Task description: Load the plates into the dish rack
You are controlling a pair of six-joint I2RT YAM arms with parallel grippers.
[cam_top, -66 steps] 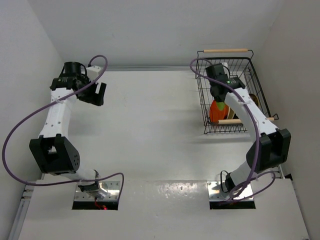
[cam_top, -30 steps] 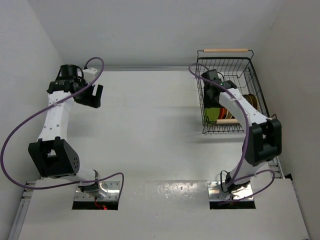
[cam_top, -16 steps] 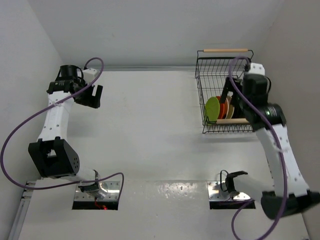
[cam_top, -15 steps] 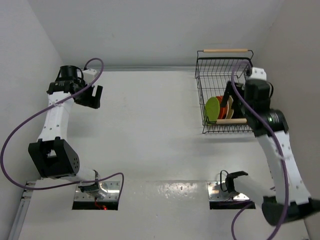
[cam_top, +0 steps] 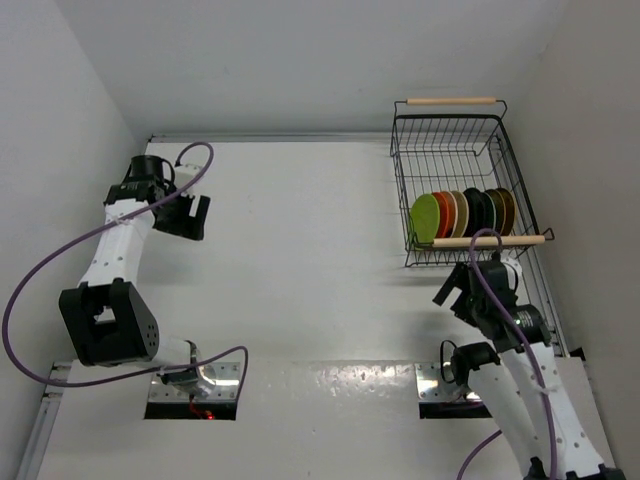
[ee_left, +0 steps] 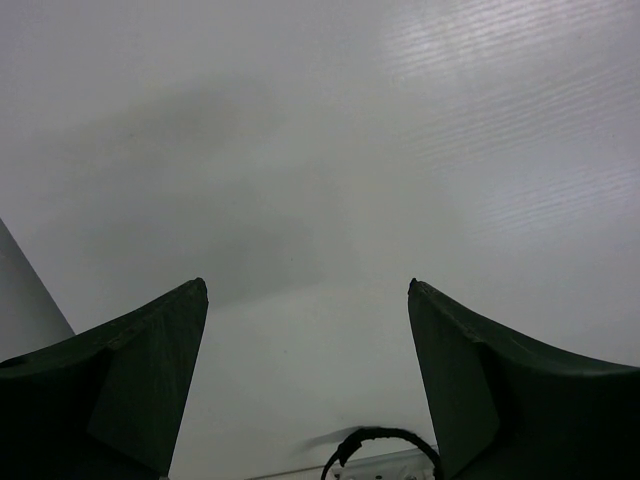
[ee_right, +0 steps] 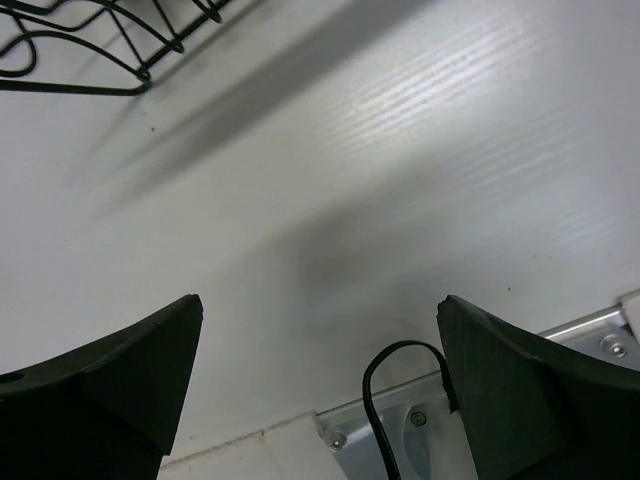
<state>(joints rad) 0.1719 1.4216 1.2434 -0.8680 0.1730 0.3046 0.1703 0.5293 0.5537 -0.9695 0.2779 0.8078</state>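
1. Since half a second ago the right gripper [cam_top: 455, 287] has pulled out of the dish rack [cam_top: 402, 170] and back toward its base. The left gripper [cam_top: 191, 215] has only slipped slightly nearer its own base.
2. Right gripper: jaws wide, nothing between them, bare table [cam_top: 300, 260] under it. The rack's near corner is just ahead.
3. Left gripper: jaws wide, empty, over bare table. The rack is well off to its right.
4. Plates [cam_top: 462, 213] stand on edge in one row in the rack's near half, just beyond the right gripper, lime green plate [cam_top: 424, 220] at the left end. The slotted bottom probably keeps them upright.
5. No plate shows outside the rack, so loading looks done and the pullback reads as clearing away.
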